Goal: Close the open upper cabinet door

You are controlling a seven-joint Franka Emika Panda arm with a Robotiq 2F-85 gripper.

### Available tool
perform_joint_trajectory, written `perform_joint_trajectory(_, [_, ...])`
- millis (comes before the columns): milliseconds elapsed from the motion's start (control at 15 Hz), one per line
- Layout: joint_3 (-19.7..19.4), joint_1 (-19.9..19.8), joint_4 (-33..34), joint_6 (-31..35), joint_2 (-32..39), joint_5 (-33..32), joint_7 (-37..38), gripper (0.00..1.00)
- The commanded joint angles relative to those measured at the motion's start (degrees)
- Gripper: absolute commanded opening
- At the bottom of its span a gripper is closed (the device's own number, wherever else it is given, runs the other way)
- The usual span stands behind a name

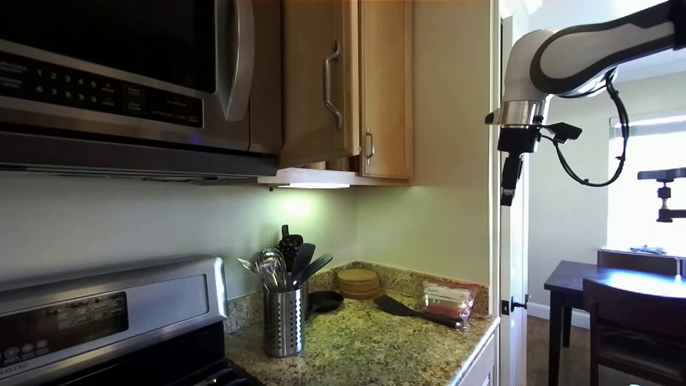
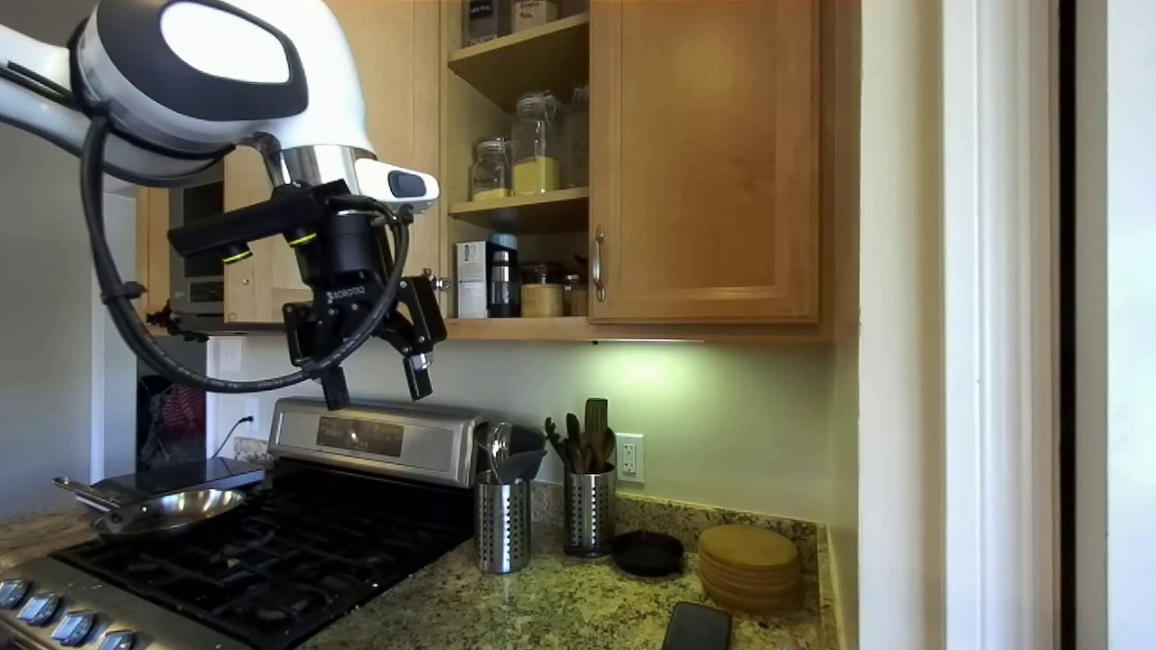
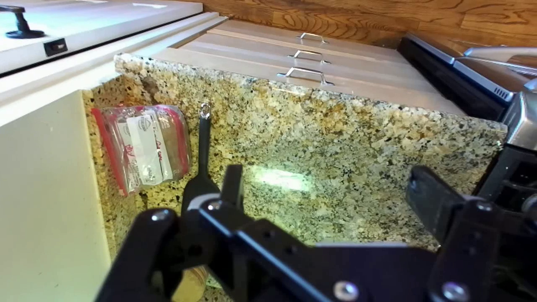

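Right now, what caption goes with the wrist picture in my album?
Open fingers above a speckled counter, a black spatula beside a red-edged plastic bag.

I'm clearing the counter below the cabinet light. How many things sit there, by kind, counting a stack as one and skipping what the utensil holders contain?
Utensil holders: 2
Black pan: 1
Stack of discs: 1
Loose spatula: 1
Bag: 1
Total: 6
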Motion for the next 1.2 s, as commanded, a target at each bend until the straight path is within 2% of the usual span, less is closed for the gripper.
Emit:
perform_joint_trajectory(0, [0.2, 3.2, 2.3, -0.6, -0.5, 2.1, -1.5, 1.0])
perform_joint_trajectory(467, [2.6, 9.4, 12.0, 1.5, 1.0, 7.0, -2.6, 1.0])
perform_joint_trajectory(1133, [8.7, 14.4, 20.5, 17.6, 6.4, 11.8, -1.3, 1.0])
